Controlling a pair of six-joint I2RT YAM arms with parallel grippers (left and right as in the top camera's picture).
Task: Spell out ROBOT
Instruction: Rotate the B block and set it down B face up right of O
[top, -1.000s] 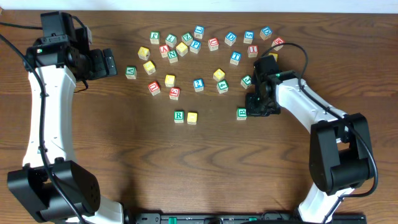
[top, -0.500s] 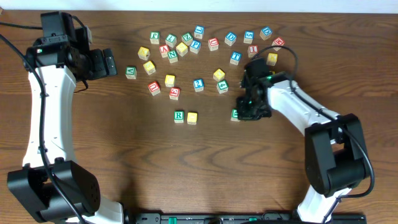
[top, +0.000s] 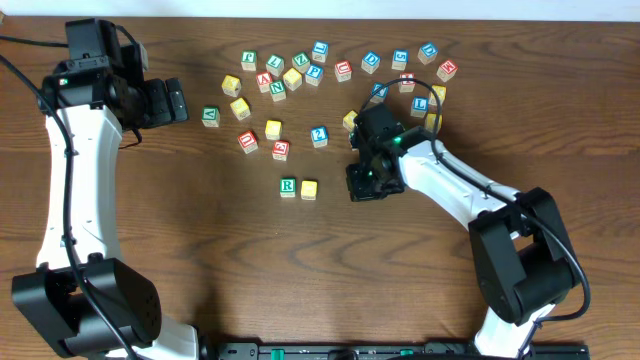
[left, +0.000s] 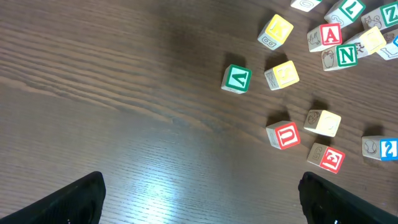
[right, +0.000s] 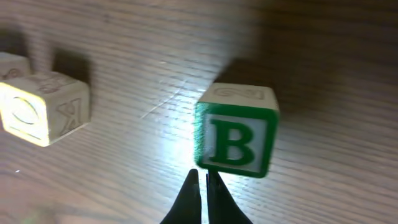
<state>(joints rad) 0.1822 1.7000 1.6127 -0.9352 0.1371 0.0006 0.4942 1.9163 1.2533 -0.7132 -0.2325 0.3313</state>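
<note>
Has left gripper (top: 178, 101) agape and empty well up-left of R (top: 288, 186), right gripper (right: 202, 178) pinched shut on nothing at the edge of B (right: 236, 140), right of R beyond yellow cube (top: 309, 189) just beside R; reads as two letters placed, B nearly there, second O and T unplaced.

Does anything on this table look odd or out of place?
The right gripper is shut on nothing, its closed tips at the edge of the green B cube rather than around it. Otherwise nothing looks damaged or spilled.
</note>
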